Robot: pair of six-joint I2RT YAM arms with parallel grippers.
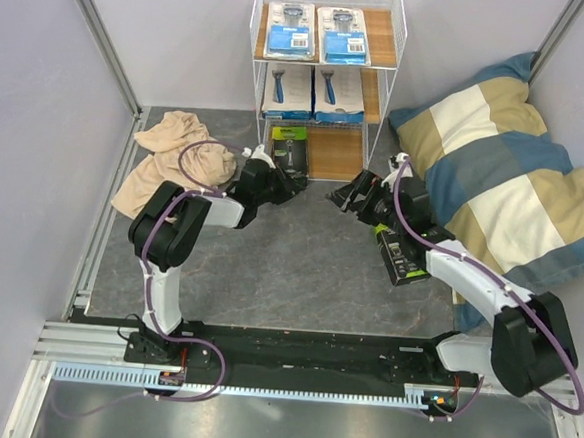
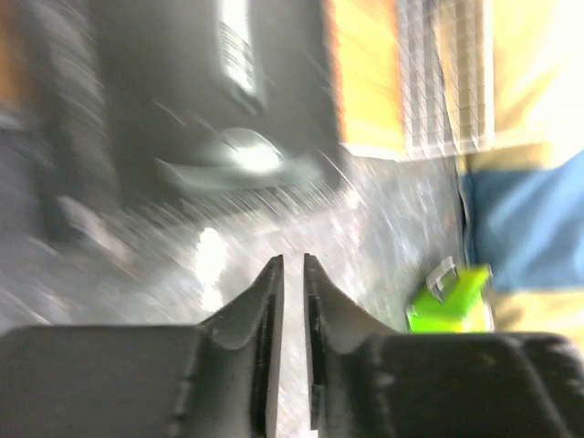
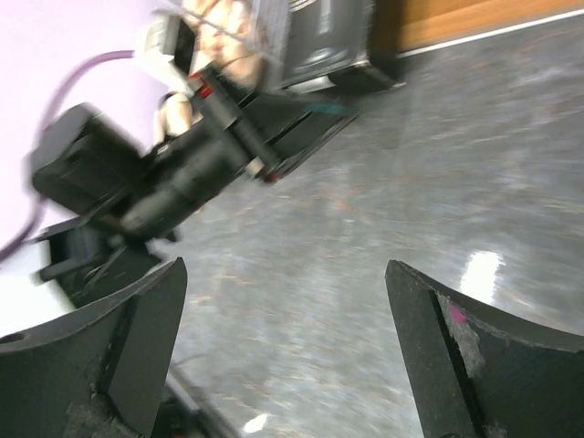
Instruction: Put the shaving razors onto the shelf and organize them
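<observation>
Shelf (image 1: 339, 154) has 2 blue cards (image 1: 290, 30) top, 2 white packs (image 1: 288, 90) mid, 1 black box (image 1: 290, 147) btm left. 2nd black box (image 1: 401, 259) on table (image 1: 269, 258), right side. Left hand (image 1: 292, 186) narrow gap, empty; right hand (image 1: 346, 196) wide, empty.

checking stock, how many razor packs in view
6 razor packs: two on the top board, two on the middle, one on the bottom, one on the floor by the right arm.
</observation>
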